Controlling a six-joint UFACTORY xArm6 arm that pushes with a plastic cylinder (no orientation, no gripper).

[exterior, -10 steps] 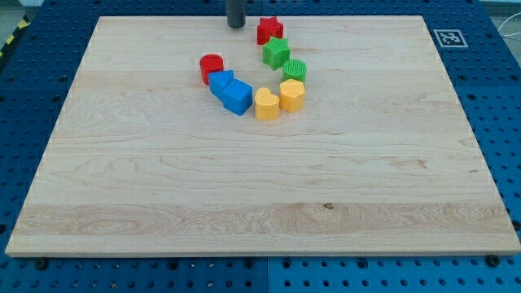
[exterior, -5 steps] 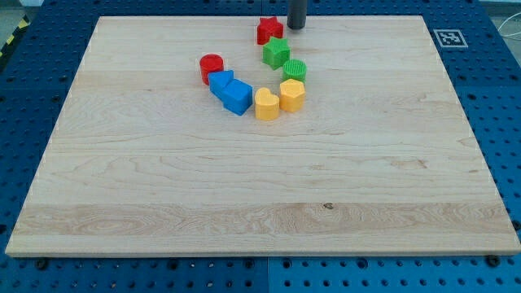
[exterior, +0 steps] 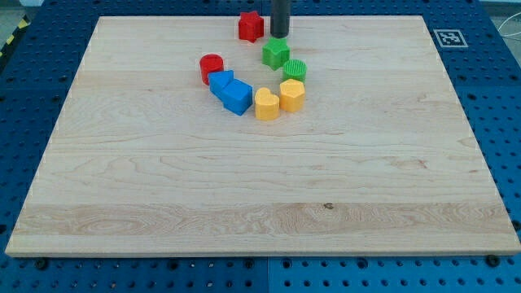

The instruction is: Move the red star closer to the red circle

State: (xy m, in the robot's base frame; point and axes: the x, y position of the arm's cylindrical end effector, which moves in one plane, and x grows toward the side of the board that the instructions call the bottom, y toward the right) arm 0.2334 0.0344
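The red star (exterior: 251, 26) lies near the view's top edge of the wooden board (exterior: 163, 179). My tip (exterior: 280, 35) stands just to its right, close to or touching it, and just above the green star (exterior: 276, 54). The red circle (exterior: 212, 67) lies lower and to the left of the red star, next to the blue blocks.
A curved cluster sits below: two blue blocks (exterior: 230, 90), a yellow heart (exterior: 266, 104), a yellow hexagon (exterior: 292, 94) and a green round block (exterior: 295, 70). A tag marker (exterior: 449, 37) is at the board's top right corner.
My tip went from left of the red star round to its right, then moved left. The red star slid left, away from the green star.
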